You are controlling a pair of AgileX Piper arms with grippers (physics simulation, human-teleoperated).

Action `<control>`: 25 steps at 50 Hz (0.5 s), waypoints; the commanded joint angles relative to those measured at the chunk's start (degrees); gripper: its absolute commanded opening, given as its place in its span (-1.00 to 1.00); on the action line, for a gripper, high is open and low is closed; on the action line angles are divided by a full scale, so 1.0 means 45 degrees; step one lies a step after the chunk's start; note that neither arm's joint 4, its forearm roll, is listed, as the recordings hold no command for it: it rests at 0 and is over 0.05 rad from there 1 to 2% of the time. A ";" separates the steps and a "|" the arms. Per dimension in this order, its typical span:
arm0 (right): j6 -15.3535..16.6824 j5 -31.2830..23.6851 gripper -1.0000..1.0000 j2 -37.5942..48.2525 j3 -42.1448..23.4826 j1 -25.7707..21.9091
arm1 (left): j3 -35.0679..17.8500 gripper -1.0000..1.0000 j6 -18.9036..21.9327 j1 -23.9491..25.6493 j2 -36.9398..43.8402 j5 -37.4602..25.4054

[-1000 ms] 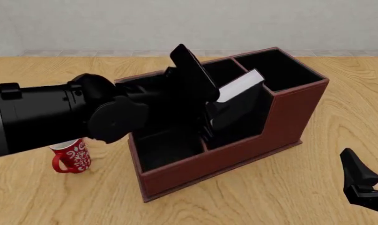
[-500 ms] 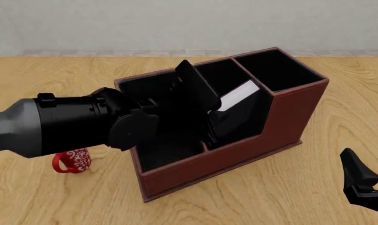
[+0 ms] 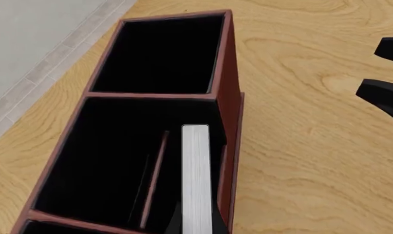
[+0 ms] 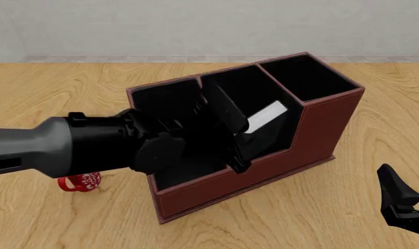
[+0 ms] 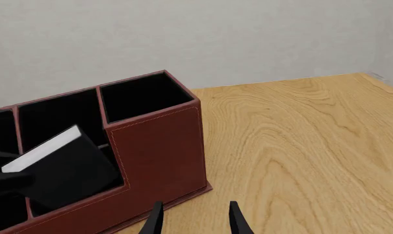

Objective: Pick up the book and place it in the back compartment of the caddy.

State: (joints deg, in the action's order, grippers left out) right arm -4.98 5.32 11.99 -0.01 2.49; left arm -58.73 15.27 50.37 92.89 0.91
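Light wooden table (image 4: 320,207), pale wall behind. Book (image 4: 263,115) sits tilted inside the caddy (image 4: 327,124), in the middle section beside a thin divider, page edges up; lean suggests it is being lowered at an angle to clear the rim. Left claw (image 4: 230,129) reaches into that section, pinching the book. Right claw (image 4: 406,199) waits spread, near the table edge, well apart. Mug (image 4: 78,181) stands beside the caddy, mostly hidden by the arm.
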 commanded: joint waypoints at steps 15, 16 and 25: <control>0.0003 0.0097 1.00 0.0108 -0.0011 0.0006 | -0.0232 1.00 0.0280 -0.0199 0.0073 0.0141; 0.0001 0.0102 1.00 0.0116 -0.0011 0.0007 | -0.0230 1.00 0.0281 -0.0203 0.0064 0.0147; -0.0001 0.0067 1.00 0.0075 0.0000 0.0008 | 0.0017 1.00 0.0359 -0.0149 -0.0043 0.0309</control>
State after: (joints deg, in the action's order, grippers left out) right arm -4.97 5.69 12.39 -0.03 2.52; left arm -59.18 16.42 49.70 93.07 1.76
